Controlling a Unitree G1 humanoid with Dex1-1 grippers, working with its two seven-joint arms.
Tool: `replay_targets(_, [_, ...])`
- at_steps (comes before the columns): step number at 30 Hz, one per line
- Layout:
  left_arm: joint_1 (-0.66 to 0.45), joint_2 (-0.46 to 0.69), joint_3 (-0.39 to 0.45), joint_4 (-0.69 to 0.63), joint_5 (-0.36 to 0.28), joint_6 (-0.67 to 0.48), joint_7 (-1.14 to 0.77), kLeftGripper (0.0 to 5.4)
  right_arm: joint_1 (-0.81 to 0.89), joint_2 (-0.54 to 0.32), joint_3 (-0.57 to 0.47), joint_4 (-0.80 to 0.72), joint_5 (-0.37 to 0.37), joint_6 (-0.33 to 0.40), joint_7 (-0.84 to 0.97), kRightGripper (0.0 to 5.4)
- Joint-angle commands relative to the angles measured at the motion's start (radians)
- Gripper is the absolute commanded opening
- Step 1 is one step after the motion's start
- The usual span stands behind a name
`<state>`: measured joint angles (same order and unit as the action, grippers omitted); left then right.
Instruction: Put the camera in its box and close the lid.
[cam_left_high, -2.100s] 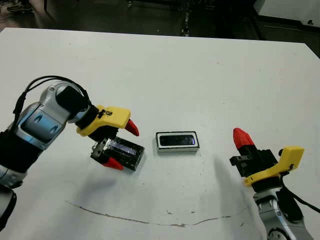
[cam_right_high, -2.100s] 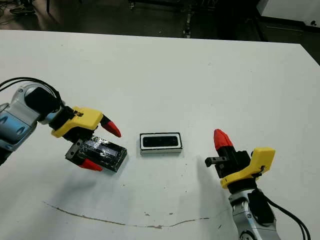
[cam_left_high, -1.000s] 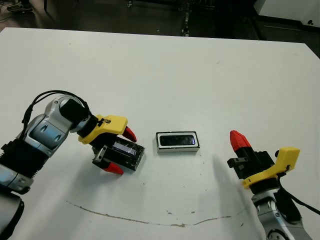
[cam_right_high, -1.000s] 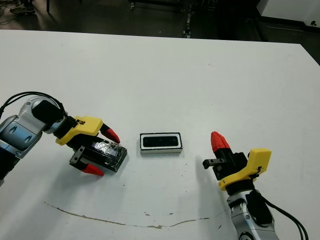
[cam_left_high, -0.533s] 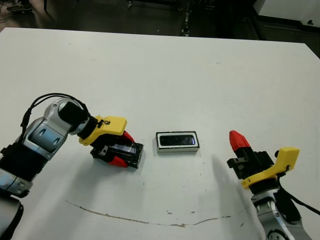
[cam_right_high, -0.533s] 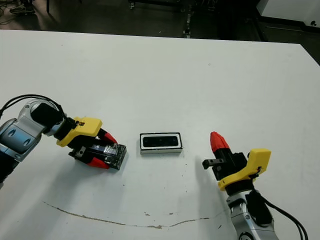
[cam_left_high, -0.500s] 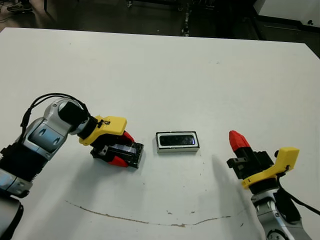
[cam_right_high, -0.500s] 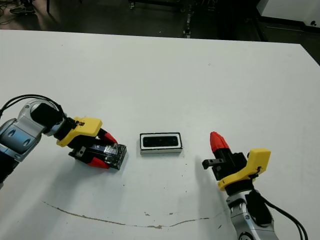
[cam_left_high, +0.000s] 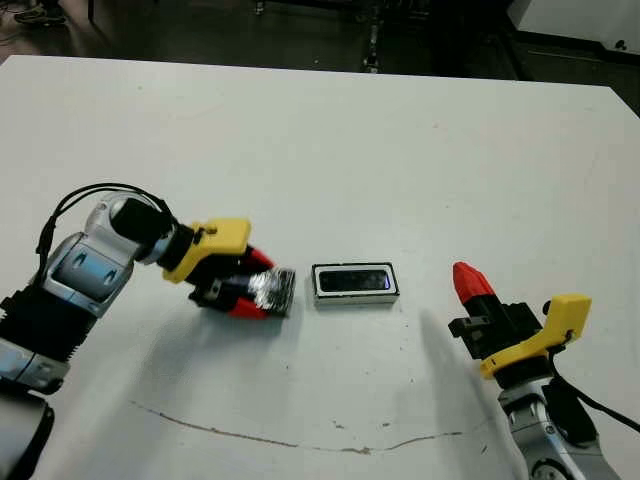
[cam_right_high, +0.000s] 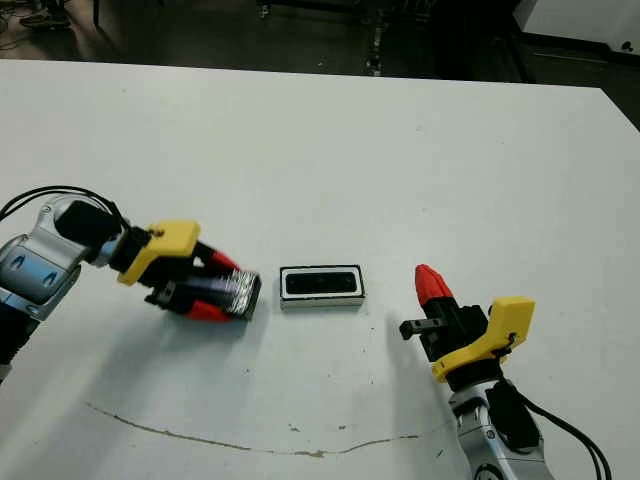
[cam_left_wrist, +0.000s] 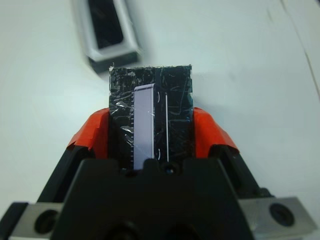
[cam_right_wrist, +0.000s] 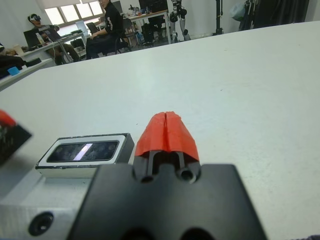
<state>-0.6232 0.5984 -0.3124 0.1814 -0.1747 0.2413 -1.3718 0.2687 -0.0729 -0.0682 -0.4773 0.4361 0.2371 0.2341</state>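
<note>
- Broadly, the white table (cam_left_high: 330, 140) is the largest item: flat, matt, bare over most of its area, with a thin dark scratch line (cam_left_high: 300, 440) running along its near edge. A dark floor lies beyond the far edge. In the right wrist view, people sit at desks well beyond the table, clear of the work.
- Next, the box (cam_left_high: 355, 283) lies flat near the middle of the table, closer to the near edge, with the camera (cam_left_high: 354, 279) already seated inside its white lining. It appears shallow and light; I judge that a sideways nudge could slide it on the smooth surface.
- The lid (cam_left_wrist: 150, 117) is off the box, just beside its left end but apart from it. The crinkly reflective skin suggests a film wrap, likely slippery; the piece looks stiff, thin and light. Holding it across the two long edges, as now, seems the sound grip.
- The left gripper (cam_left_high: 245, 290) is clamped on the lid, one red finger (cam_left_wrist: 94, 136) against each long side, with the lid's far end projecting towards the box.
- The right gripper (cam_right_high: 428, 283) stands near the near right part of the table, well apart from the box, its red tips pressed together with nothing between them.
- Assessment: only placing and seating the lid remains; alignment over the rim is the likely difficulty.
</note>
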Motion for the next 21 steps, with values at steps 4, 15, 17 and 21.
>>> replay_targets(4, [0.049,-0.041,0.096,-0.075,-0.077,0.166,0.14,3.17,0.012,-0.009,0.005,0.005,-0.013,0.009,-0.009,0.0])
replay_targets(15, [0.13,-0.159,0.174,-0.184,-0.135,0.415,0.476,3.17,0.015,-0.002,0.009,0.004,-0.003,0.016,-0.008,0.0])
replay_targets(17, [0.138,-0.171,0.173,-0.187,-0.147,0.449,0.502,3.17,0.014,-0.003,0.009,0.002,0.002,0.023,-0.008,0.0])
replay_targets(21, [0.155,-0.184,0.164,-0.209,-0.167,0.531,0.544,3.17,0.014,0.001,0.012,0.004,0.008,0.024,-0.008,0.0])
